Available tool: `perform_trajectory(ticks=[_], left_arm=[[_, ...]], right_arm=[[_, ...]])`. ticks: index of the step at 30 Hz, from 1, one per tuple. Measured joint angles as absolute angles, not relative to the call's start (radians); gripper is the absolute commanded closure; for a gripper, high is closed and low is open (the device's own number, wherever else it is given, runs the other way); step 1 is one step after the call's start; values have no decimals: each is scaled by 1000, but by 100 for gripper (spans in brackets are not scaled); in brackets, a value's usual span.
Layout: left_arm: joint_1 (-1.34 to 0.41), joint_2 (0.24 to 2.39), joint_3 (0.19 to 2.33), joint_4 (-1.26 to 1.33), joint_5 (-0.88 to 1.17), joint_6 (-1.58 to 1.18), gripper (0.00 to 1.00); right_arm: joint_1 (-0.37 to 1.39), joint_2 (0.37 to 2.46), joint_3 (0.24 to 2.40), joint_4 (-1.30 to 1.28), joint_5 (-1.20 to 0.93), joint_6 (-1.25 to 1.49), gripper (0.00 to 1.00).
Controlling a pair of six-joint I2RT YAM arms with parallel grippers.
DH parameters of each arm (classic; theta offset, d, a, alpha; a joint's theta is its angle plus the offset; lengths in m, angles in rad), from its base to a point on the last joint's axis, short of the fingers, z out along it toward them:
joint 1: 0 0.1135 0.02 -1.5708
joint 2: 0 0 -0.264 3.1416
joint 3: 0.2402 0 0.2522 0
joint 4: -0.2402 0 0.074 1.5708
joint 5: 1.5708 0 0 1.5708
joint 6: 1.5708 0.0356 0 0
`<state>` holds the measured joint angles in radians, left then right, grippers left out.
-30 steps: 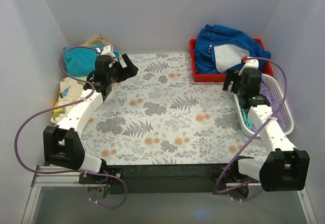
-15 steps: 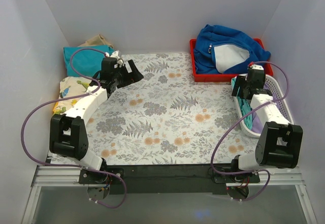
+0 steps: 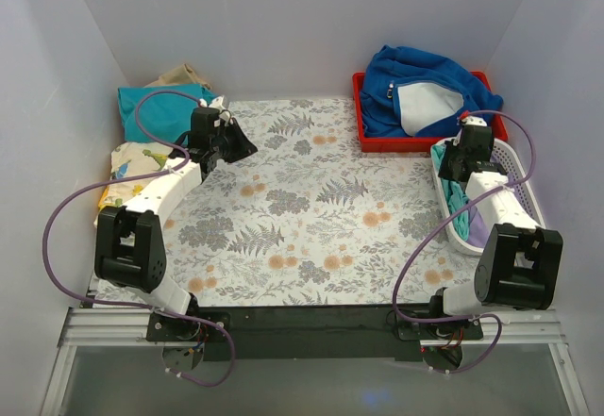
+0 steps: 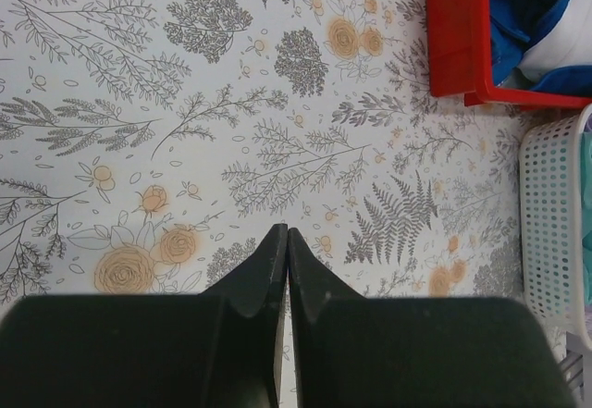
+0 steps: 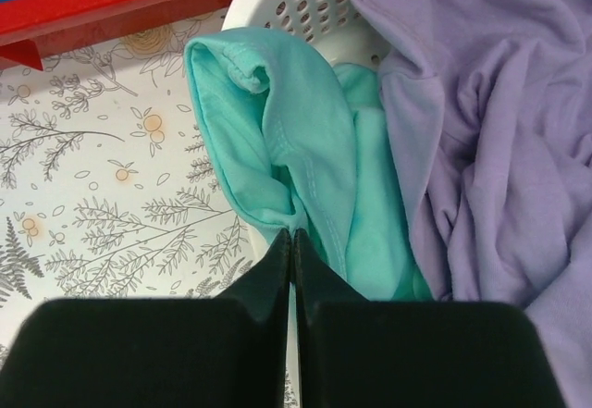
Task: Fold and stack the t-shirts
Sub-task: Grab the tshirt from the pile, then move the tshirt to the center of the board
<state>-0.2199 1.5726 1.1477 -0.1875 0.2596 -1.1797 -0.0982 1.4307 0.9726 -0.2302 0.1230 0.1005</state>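
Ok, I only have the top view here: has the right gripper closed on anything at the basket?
Observer: The right wrist view shows the right gripper shut, its tips against a fold of the mint tee; I can't tell whether any cloth is pinched.
Operator: And the left one?
Observer: In its wrist view the left gripper is shut on nothing, over the bare floral tablecloth.

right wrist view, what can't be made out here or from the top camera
- Right wrist: whether the right gripper pinches the mint t-shirt; the gripper itself covers the contact.
- Right wrist: what the lilac garment is; crumpled, cut off by the edge.
- Top: the dinosaur-print t-shirt's full outline; left arm crosses it.
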Motion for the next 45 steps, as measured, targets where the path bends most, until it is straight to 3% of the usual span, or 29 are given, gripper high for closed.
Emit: perform_trajectory(ticks=[6,7,9,10,15,25,34,38,45], left_arm=[[-220,1579,1148,-187,265,-1176,98],[-220,1579,1148,-187,266,-1176,88],[-220,1579,1148,-187,267,-1168,18],[-220,1579,1148,-187,267,-1174,9],[-220,1577,1148,-191,266,-1183,8],[-220,1478,1147,-212,253,-1188,8],[-220,1339,1140,-217,198,-1191,7],[-220,1315,1136,-218,169,-1194,7],[-211,1275,1101,-236,120,-1201,7]], right_arm=[[-98,1335,946,-214,46,101,99],[-98,1298,940,-209,23,101,99],[-98,1227,938,-205,-17,101,99],[-98,1184,938,-198,-42,101,99],[-98,1016,982,-186,-199,102,99],[-67,974,1311,-181,-732,215,99],[-9,958,1425,397,-1121,699,99],[76,1018,1497,655,-1178,915,99],[371,1226,1688,812,-1181,1036,99]])
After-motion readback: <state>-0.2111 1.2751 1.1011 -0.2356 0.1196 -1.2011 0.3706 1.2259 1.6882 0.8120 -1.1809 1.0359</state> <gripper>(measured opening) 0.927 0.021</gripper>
